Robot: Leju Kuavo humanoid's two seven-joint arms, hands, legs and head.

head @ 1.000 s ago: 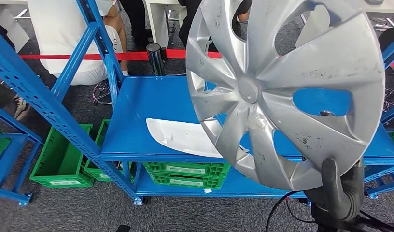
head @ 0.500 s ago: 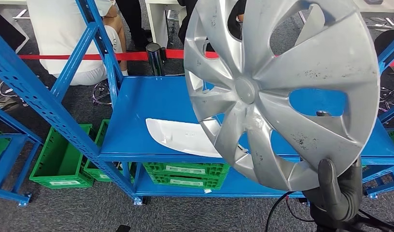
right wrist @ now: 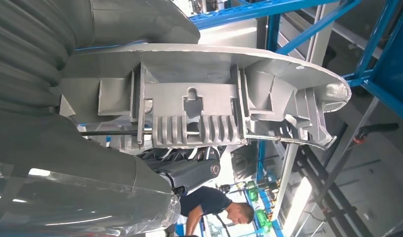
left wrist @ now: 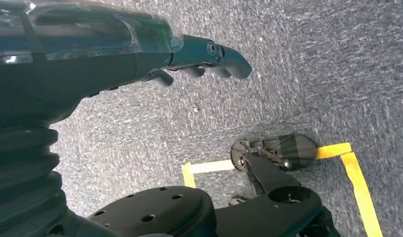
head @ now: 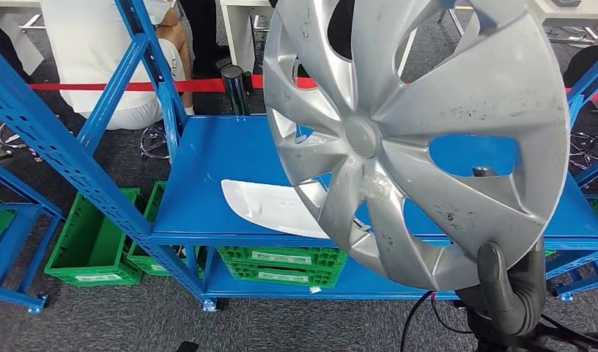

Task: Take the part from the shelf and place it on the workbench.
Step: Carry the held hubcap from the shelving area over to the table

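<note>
One silver wheel cover (head: 421, 139), gripped at its near rim by the right hand (head: 508, 290), upright above blue shelf (head: 215, 169). Left hand (left wrist: 199, 61) empty, fingers apart.

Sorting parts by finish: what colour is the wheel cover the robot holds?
Silver, with dark scuffs, seen best in the head view: wheel cover in the right hand.

You are looking down at a blue metal shelf (head: 208, 183) standing on grey carpet (head: 98, 315). On its upper deck lies a white curved panel (head: 278, 207), near the front edge. The lower deck carries green plastic crates (head: 281, 264), stacked one on another. More green crates (head: 91, 242) sit directly on the carpet just left of the shelf, beneath a slanted blue frame (head: 61, 154).
</note>
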